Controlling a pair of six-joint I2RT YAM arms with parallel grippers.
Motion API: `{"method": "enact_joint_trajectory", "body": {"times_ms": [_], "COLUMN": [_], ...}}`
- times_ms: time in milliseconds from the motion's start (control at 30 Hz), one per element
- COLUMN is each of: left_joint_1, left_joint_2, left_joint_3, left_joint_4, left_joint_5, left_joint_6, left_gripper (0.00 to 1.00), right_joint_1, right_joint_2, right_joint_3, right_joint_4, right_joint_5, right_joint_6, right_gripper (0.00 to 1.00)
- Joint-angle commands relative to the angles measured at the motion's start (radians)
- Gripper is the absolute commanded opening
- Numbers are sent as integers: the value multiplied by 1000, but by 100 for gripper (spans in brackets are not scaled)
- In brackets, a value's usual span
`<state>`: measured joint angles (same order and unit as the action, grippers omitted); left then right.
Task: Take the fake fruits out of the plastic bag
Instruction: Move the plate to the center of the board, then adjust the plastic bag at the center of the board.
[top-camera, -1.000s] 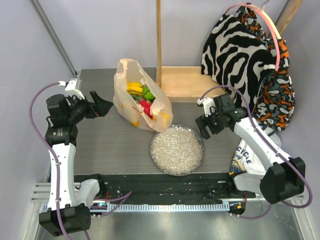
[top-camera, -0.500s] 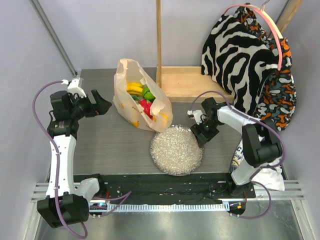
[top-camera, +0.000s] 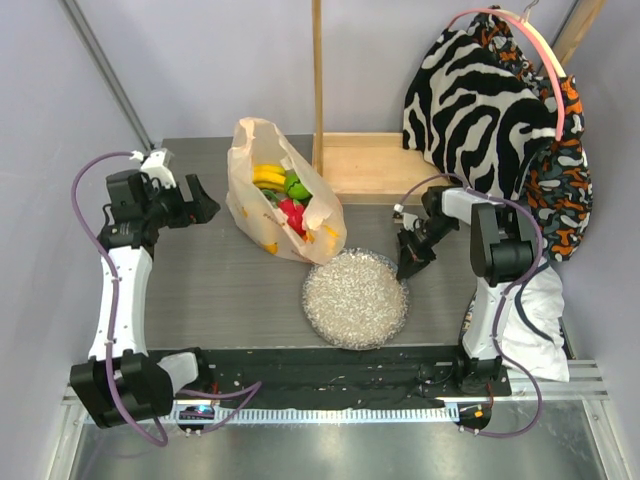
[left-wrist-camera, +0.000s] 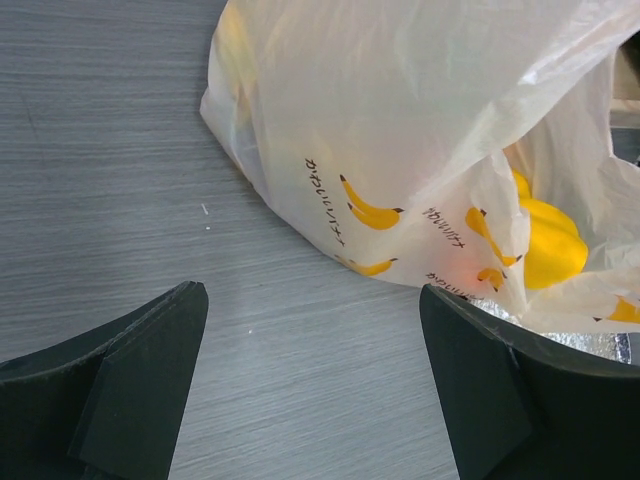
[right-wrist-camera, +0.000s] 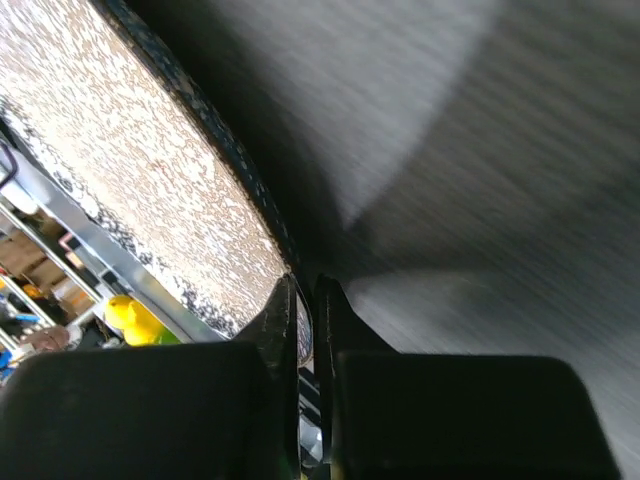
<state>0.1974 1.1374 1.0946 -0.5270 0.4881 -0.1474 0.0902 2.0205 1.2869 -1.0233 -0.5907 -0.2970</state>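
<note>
At the back of the grey table, left of centre, the plastic bag lies with its mouth gaping open. The fake fruits that I can see all sit inside it. Yellow bananas are at the far side, a green apple is just beside them, and a red fruit is nearer to me.

My left gripper hangs just left of the bag, apart from it. Its fingers are spread wide with nothing between them. From my left wrist I look over bare tabletop at the bag's crinkled side and its small banana prints. A yellow fruit shows through the opening on the right.

My right gripper is down at the right-hand edge of the speckled grey plate. The plate sits just in front of the bag, and I cannot tell whether its far rim touches the plastic. From my right wrist, the gripper's fingers are pressed almost together, and the plate's rim runs in between their tips, so I am pinching that rim.
</note>
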Motion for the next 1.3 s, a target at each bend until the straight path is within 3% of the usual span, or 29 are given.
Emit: {"method": "enact_joint_trajectory", "body": {"times_ms": [0, 400, 433, 500, 533, 600, 800, 967, 1000, 1100, 1267], "left_joint_1": [-3, -3, -3, -6, -12, -41, -102, -188, -247, -309, -375], "left_joint_2": [28, 119, 122, 122, 124, 131, 278, 372, 383, 424, 418], "left_joint_3": [48, 143, 157, 215, 238, 300, 490, 602, 614, 648, 636], "left_joint_4": [18, 45, 51, 50, 47, 45, 140, 102, 96, 62, 30], "left_joint_5": [-13, -5, 13, 82, 96, 89, 98, 23, 11, -52, -172], "left_joint_6": [17, 31, 38, 54, 55, 68, -50, 55, 65, 107, 169], "left_gripper": [92, 92, 94, 96, 100, 100, 100, 98, 97, 93, 87], "right_joint_1": [-61, -145, -145, -145, -145, -136, -84, 179, 204, 244, 247], "right_joint_2": [1, -14, -29, -115, -159, -286, -439, -503, -517, -523, -503], "right_joint_3": [84, 114, 114, 109, 104, 91, 135, 177, 164, 158, 192], "right_joint_4": [126, 163, 160, 160, 164, 193, 238, 244, 265, 293, 289], "right_joint_5": [81, 161, 157, 109, 86, 55, -89, -16, -6, -36, -144], "right_joint_6": [30, 65, 67, 62, 64, 64, 116, 81, 79, 157, 266], "right_gripper": [1, 1, 16, 34, 54, 63, 74, 75, 83, 89, 88]}}
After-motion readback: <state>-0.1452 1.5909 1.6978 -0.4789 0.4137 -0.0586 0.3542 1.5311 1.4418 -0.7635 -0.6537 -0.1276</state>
